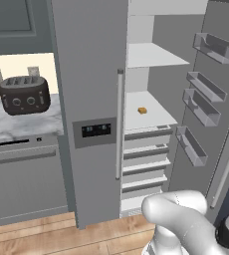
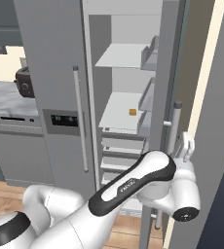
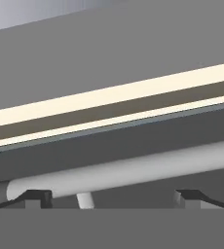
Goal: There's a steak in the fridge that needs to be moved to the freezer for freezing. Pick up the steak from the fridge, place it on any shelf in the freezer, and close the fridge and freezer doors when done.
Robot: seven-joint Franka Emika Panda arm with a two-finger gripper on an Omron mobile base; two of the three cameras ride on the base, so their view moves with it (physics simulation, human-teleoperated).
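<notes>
Fridge door [image 1: 221, 99] is standing swung wide at the right of the left base view, clear bins facing inward, so the fridge [image 1: 146, 114] interior is exposed. Freezer door [image 1: 89, 99], the one with the dark dispenser panel, is sitting shut at frame centre, so the freezer isn't reachable yet.

Gripper [image 2: 186, 146] is sitting at the door's outer side, right of centre in the right base view, next to the silver bar handle [image 2: 173, 127]. In the hand view the handle [image 3: 133, 170] is running as a pale bar just above the two fingertips [image 3: 36, 197], which are standing apart below it. So the claw is spread, pinching nothing, with the bar beyond both fingertips. Probably it's there because it's working the door.

Steak: can't locate it for certain. The middle white shelf [image 1: 156, 117] is carrying a small orange-yellow cube [image 1: 142, 110]; whether that's the target is unclear.
</notes>
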